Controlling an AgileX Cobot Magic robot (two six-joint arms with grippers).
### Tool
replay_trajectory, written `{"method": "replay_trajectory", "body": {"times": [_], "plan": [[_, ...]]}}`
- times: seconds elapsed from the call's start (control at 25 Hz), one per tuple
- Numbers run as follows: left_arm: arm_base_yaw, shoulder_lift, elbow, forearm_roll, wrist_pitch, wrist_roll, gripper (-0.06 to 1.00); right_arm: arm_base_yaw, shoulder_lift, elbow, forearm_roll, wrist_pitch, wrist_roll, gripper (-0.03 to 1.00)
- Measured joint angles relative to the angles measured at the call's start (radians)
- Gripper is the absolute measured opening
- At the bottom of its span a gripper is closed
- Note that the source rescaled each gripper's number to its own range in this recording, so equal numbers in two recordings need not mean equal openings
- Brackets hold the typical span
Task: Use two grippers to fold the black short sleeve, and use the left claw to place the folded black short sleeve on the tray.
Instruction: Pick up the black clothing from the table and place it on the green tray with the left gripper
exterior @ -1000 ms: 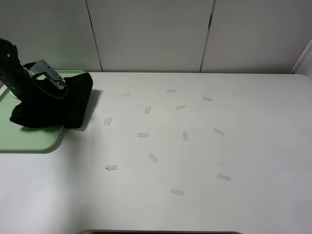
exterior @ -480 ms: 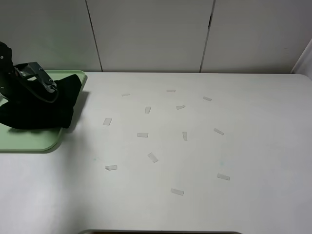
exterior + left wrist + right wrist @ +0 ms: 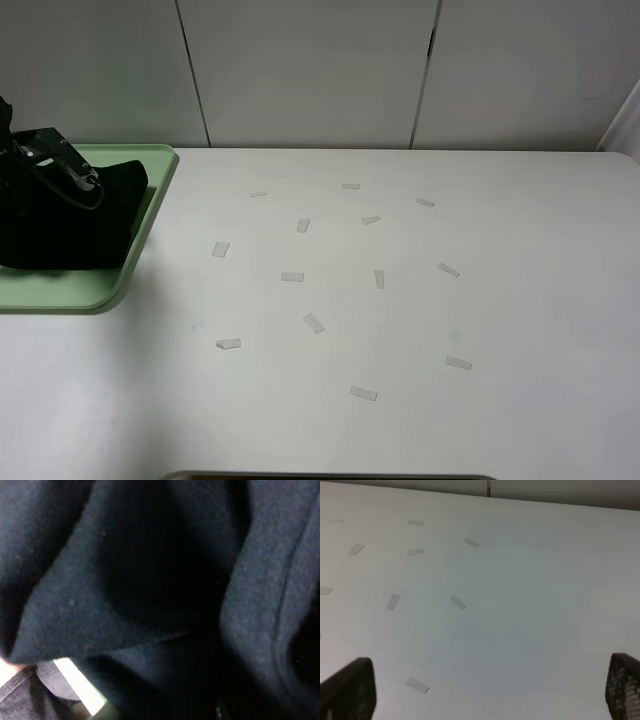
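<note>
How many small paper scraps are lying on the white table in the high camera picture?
13 paper scraps lie scattered on the table, all right of the tray: six in the far band, four across the middle, three nearest the camera. Others may be hidden under the black short sleeve.

White table (image 3: 520,300), pale paper scraps (image 3: 292,276) scattered; grey panelled wall (image 3: 310,70) behind, soft even light.

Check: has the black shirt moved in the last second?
Yes. The black shirt has shifted left, further onto the green tray; its right edge, which overhung the tray's right rim onto the table, now lies inside that rim.
</note>
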Motion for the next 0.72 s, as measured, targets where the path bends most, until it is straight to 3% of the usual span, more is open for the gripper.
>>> {"method": "replay_trajectory", "body": {"times": [0.28, 0.36, 0.52, 0.6, 0.72], "plan": [[0.0, 0.0, 0.0, 0.001, 0.002, -0.01, 0.16, 0.0, 0.0, 0.0, 0.0, 0.0, 0.0, 1.0], [0.0, -0.002, 0.0, 0.005, 0.001, -0.012, 0.31, 0.0, 0.0, 0.0, 0.0, 0.0, 0.0, 1.0], [0.006, -0.031, 0.0, 0.019, -0.048, -0.062, 0.83, 0.0, 0.0, 0.0, 0.0, 0.0, 0.0, 1.0], [0.007, -0.054, 0.0, 0.019, -0.081, -0.089, 0.93, 0.0, 0.0, 0.0, 0.0, 0.0, 0.0, 1.0], [0.007, -0.085, 0.0, 0.016, -0.105, -0.098, 0.98, 0.0, 0.0, 0.0, 0.0, 0.0, 0.0, 1.0]]}}
